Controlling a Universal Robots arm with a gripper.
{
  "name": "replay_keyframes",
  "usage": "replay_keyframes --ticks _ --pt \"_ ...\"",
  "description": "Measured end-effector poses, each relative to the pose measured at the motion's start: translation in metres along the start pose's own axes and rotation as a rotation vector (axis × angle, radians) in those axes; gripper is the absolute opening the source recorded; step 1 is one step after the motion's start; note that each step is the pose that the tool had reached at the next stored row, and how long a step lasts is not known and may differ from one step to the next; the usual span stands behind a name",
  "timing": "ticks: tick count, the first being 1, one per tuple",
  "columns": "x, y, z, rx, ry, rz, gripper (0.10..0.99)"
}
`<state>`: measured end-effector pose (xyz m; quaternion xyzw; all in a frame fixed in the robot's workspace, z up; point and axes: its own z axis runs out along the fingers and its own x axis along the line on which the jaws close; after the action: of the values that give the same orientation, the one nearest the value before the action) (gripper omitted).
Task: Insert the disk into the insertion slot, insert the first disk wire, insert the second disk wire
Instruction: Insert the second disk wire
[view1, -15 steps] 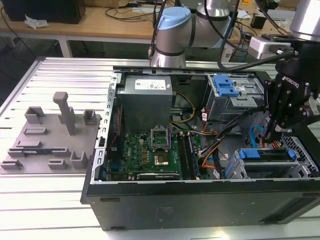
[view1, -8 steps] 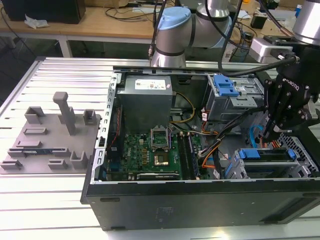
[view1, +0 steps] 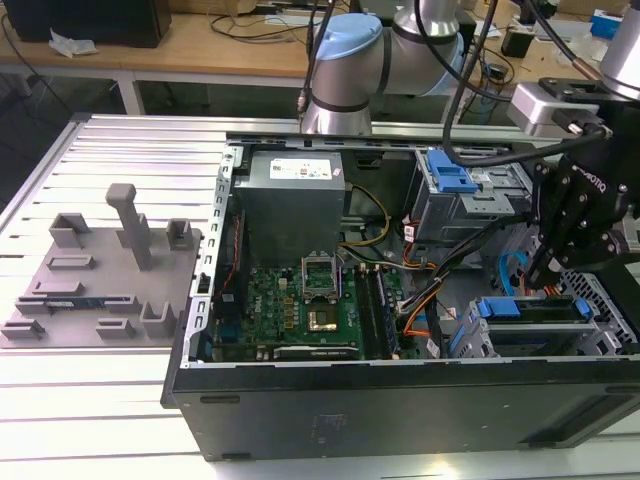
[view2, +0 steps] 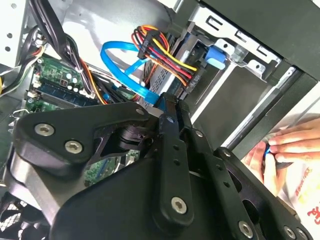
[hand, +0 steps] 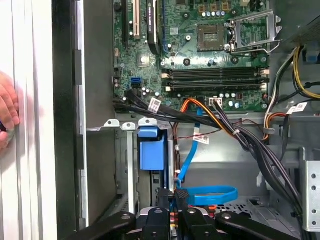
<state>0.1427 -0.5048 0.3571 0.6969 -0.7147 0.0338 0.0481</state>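
Note:
The disk (view1: 535, 310) lies in the insertion slot (view1: 603, 297), its blue carrier tab (hand: 150, 155) facing the case's inside. My gripper (view1: 543, 268) hangs just behind the disk, fingers (view2: 170, 107) closed on the plug end of the second disk wire (view2: 121, 61). That flat blue cable loops out from the fingertips (hand: 182, 196) in both wrist views. The first disk wire (view2: 162, 50), a red, orange, yellow and black bundle with a black plug, lies against the disk's rear end. Whether that plug is seated I cannot tell.
The open computer case holds a motherboard (view1: 300, 300), a power supply (view1: 292, 205) and a taller cage with a blue latch (view1: 450, 175). Black cable bundles (hand: 250, 145) cross near the slot. A person's hand (view2: 285, 147) rests outside the case wall. A grey fixture plate (view1: 95, 270) lies at the exterior view's left.

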Motion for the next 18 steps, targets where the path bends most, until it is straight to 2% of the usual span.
replay_keyframes --ticks 3,18 --pt "0.0035 -0.0015 0.0008 -0.004 -0.005 0.0 0.161" --pt "0.0079 -0.0044 0.003 -0.004 -0.0051 0.0 0.161"
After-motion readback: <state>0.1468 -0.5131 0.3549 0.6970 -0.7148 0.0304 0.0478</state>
